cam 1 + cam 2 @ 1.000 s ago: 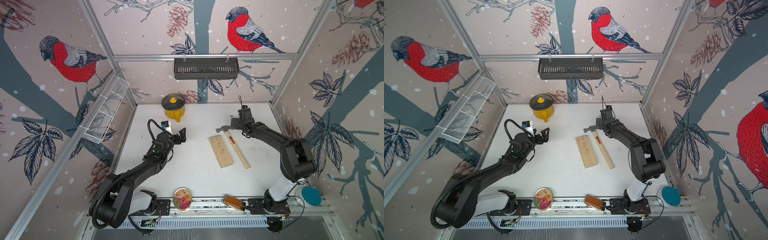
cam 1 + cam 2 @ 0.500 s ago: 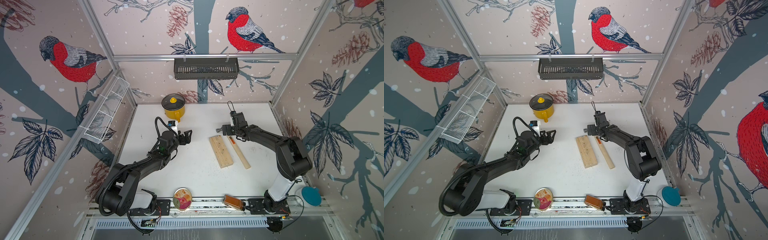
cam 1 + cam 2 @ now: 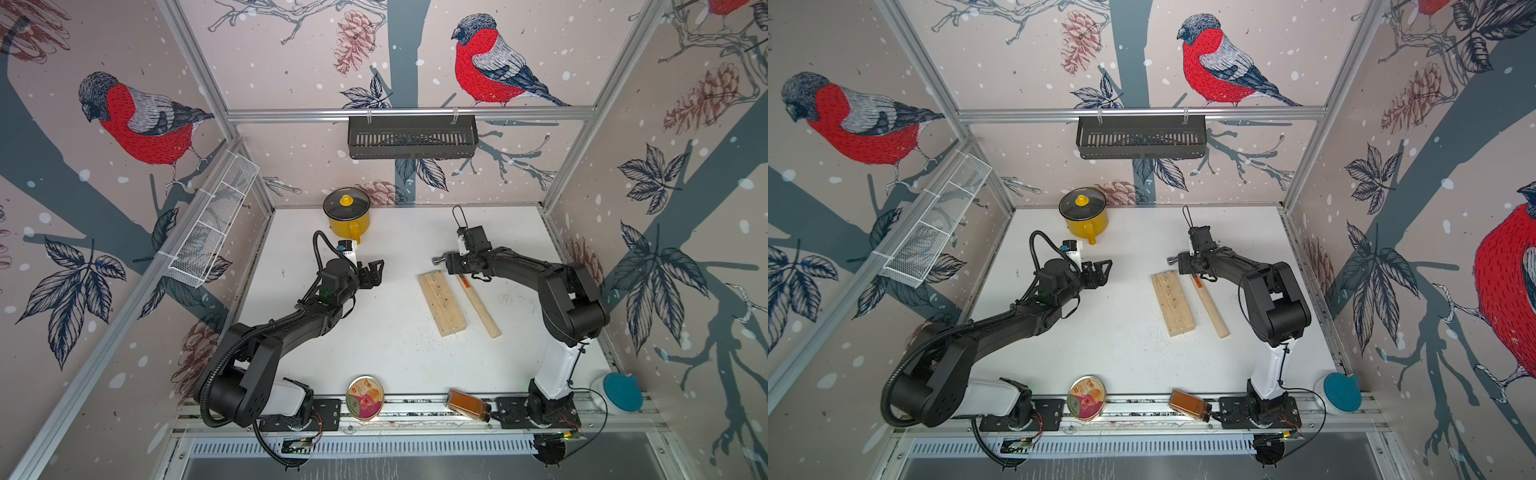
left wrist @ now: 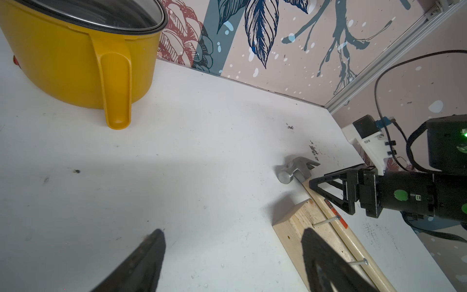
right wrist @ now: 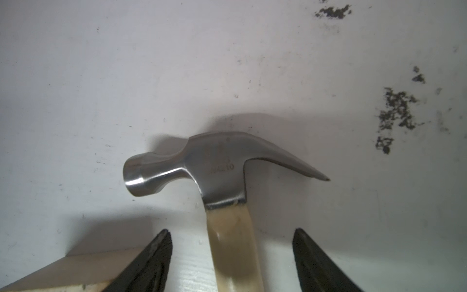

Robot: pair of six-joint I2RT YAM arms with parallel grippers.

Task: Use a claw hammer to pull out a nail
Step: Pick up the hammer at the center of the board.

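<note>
in both top views the claw hammer (image 3: pixel 480 305) lies flat on the white table (image 3: pixel 374 353), just beside the wooden block (image 3: pixel 442 303). the right gripper (image 3: pixel 454 266) is low over its neck, and the left gripper (image 3: pixel 1104 268) hangs well apart from it, wide open and empty. in the left wrist view the steel head (image 4: pixel 294 169) sticks out past the right gripper, and in the right wrist view the handle passes between the two spread fingers (image 5: pixel 151 260) with a gap at each side, so the hammer is not gripped.
</note>
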